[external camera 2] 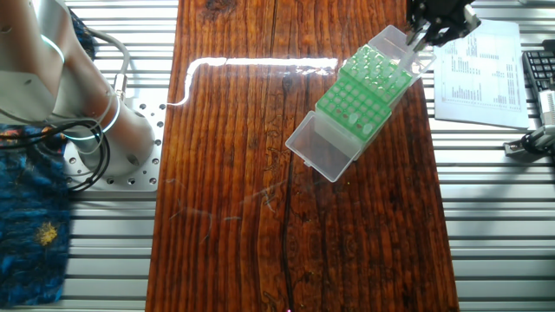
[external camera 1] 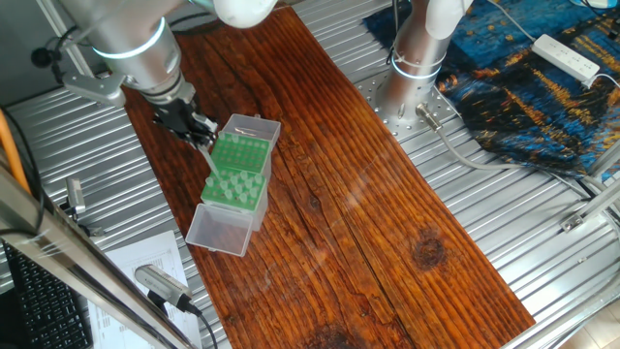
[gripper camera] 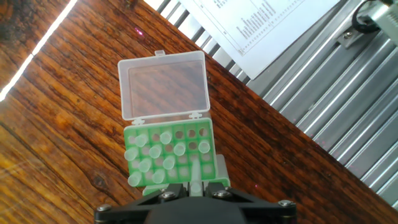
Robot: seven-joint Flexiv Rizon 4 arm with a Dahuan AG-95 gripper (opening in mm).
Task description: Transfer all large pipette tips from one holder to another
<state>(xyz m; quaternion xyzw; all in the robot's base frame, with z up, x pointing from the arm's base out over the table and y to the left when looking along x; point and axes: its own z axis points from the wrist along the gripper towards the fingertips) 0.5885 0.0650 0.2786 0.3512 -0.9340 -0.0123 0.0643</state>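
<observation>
- The green tip rack (external camera 1: 237, 170) sits on the dark wooden table (external camera 1: 387, 223), toward its left side in one fixed view, with a clear hinged lid (external camera 1: 221, 229) lying open and flat at its near end.
- In the other fixed view the same rack (external camera 2: 362, 94) lies tilted near the table's far right edge, and its open lid (external camera 2: 323, 147) points toward the table's middle.
- The large pipette tips (gripper camera: 151, 155) stand upright in the rack holes, grouped mostly on the left half of the rack in the hand view; a couple also stand on the right half, among open holes.
- In one fixed view the tips (external camera 1: 235, 184) show as pale cones rising from the nearer part of the rack.
- The claw (external camera 1: 201, 131) hangs at the far left corner of the rack, close over it.
- In the hand view a single pale tip (gripper camera: 195, 169) stands just in front of the claw body, in line with the fingers; the fingers look drawn close together, but whether they grip this tip I cannot tell.
- A printed paper sheet (external camera 2: 482, 62) lies on the ribbed metal surface right of the table in the other fixed view.
- A white power strip (external camera 1: 568, 56) rests on blue patterned cloth (external camera 1: 523, 87) at the far right of one fixed view.
</observation>
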